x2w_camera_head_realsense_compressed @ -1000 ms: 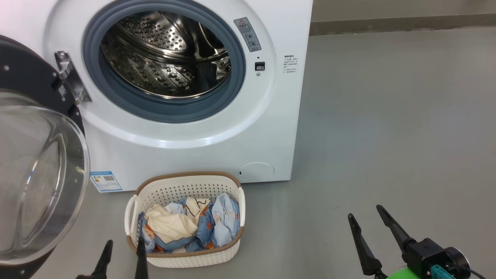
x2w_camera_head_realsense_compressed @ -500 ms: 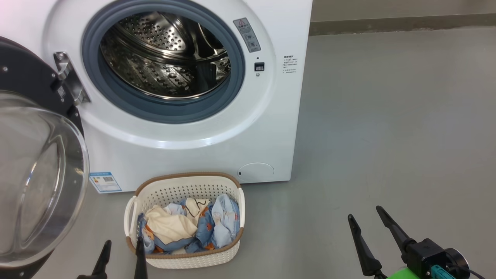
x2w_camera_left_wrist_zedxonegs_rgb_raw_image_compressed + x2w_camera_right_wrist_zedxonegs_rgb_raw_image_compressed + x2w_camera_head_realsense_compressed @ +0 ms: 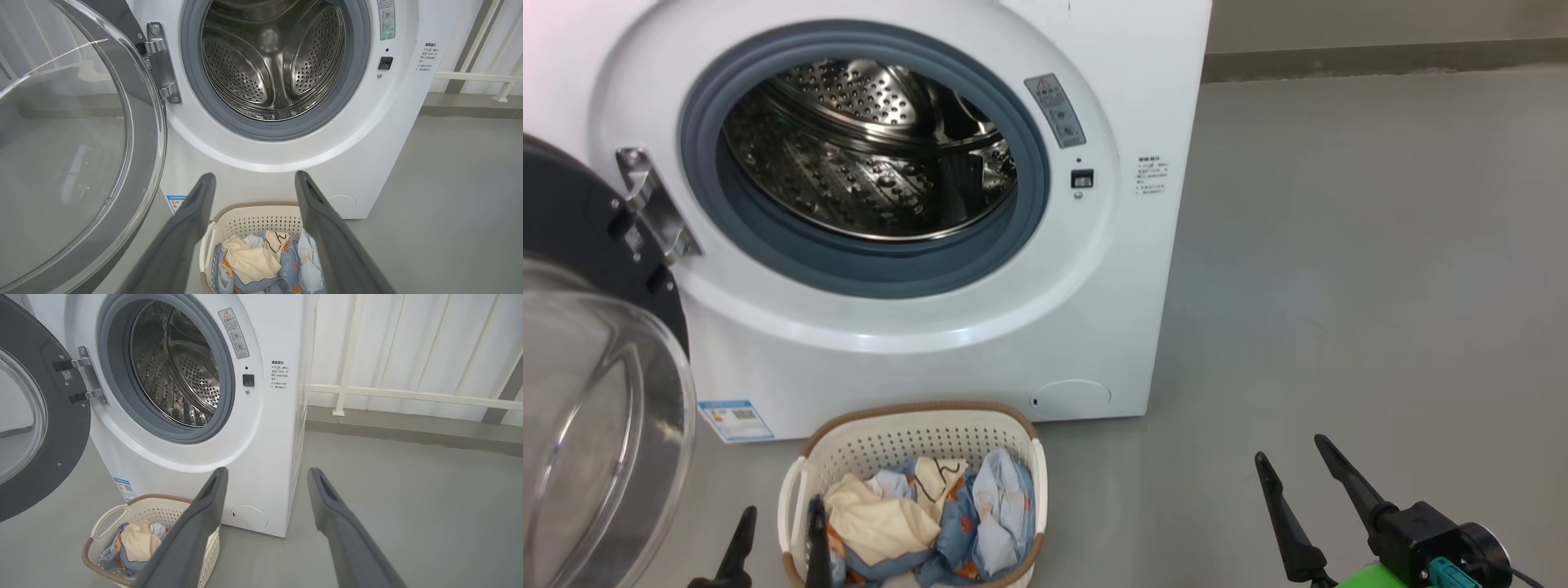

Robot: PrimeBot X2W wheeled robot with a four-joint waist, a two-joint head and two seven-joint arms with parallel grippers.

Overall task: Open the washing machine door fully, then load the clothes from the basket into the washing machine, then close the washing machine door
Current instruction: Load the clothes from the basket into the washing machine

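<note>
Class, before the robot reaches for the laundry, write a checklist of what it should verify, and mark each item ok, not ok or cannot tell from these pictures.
1. Round black-rimmed glass washing machine door swung clear of the opening: ok.
2. Door at its full stop: cannot tell.
3. Steel perforated drum empty: ok.
4. Blue-and-cream clothes sitting in the cream perforated plastic basket before the white washing machine: ok.
5. Left gripper open and empty, by the basket: ok.
6. Right gripper open and empty, over bare grey floor: ok.
</note>
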